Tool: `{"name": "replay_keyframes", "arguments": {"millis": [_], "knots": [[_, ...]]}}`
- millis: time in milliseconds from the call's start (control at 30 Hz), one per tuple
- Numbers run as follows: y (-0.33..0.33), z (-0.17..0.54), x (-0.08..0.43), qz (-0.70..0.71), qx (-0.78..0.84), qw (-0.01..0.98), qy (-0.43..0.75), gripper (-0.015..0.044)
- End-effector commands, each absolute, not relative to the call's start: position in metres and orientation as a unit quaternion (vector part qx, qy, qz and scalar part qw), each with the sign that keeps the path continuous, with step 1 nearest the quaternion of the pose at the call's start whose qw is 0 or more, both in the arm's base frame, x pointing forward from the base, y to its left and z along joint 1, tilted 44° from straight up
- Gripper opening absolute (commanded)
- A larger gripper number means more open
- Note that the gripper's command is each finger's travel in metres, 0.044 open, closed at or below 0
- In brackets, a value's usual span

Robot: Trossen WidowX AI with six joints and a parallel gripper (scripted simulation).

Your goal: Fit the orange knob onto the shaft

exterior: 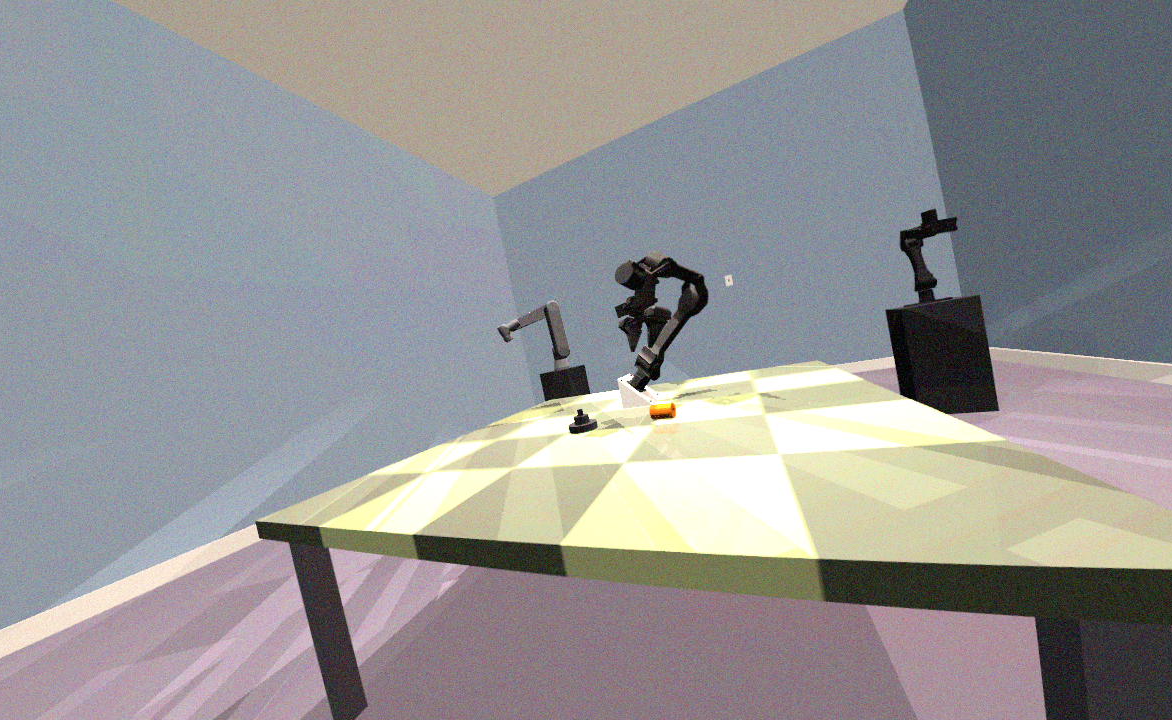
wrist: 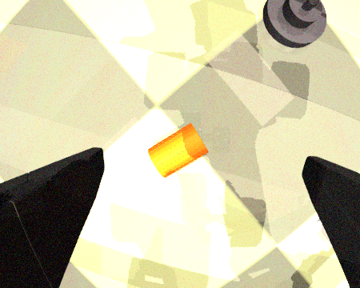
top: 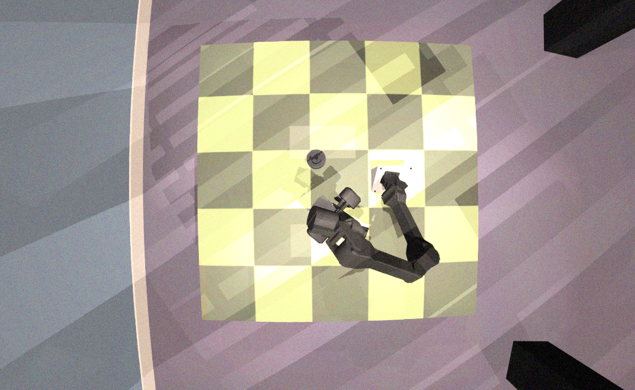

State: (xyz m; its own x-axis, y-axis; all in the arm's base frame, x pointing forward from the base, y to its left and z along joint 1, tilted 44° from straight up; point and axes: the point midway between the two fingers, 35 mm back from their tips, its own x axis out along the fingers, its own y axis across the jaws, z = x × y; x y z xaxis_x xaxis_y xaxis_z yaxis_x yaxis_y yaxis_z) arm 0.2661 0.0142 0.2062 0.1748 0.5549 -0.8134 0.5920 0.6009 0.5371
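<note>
The orange knob (exterior: 662, 410) (wrist: 178, 150) lies on its side on the table; the arm hides it in the top view. The round dark pedestal (top: 316, 158) (exterior: 582, 425) (wrist: 274, 30) stands on the table, at the upper right of the wrist view. Its short shaft (exterior: 580, 412) (wrist: 309, 5) points up, with nothing on it. My gripper (wrist: 207, 162) is open and empty, with its fingers pointing down high above the knob. In the wrist view the knob shows between the two fingertips, nearer the left one. The knob's hole and the shaft's flat side cannot be made out.
My arm's white base plate (top: 414, 186) (exterior: 629, 394) is on the checkered table (top: 227, 179) (exterior: 706, 483). Two other arms stand on black boxes (exterior: 565, 384) (exterior: 944, 358) away from the table.
</note>
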Motion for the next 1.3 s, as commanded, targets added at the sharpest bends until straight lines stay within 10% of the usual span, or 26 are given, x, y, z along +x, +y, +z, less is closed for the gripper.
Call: {"name": "replay_keyframes", "arguments": {"millis": [0, 633, 1267], "knots": [[0.044, 0.176, 0.27, 0.271, 0.188, 0.71, 0.622, 0.044], [0.096, 0.131, 0.26, 0.664, -0.231, 0.632, 0.327, 0.044], [0.099, 0.128, 0.259, 0.677, -0.25, 0.621, 0.304, 0.044]]}}
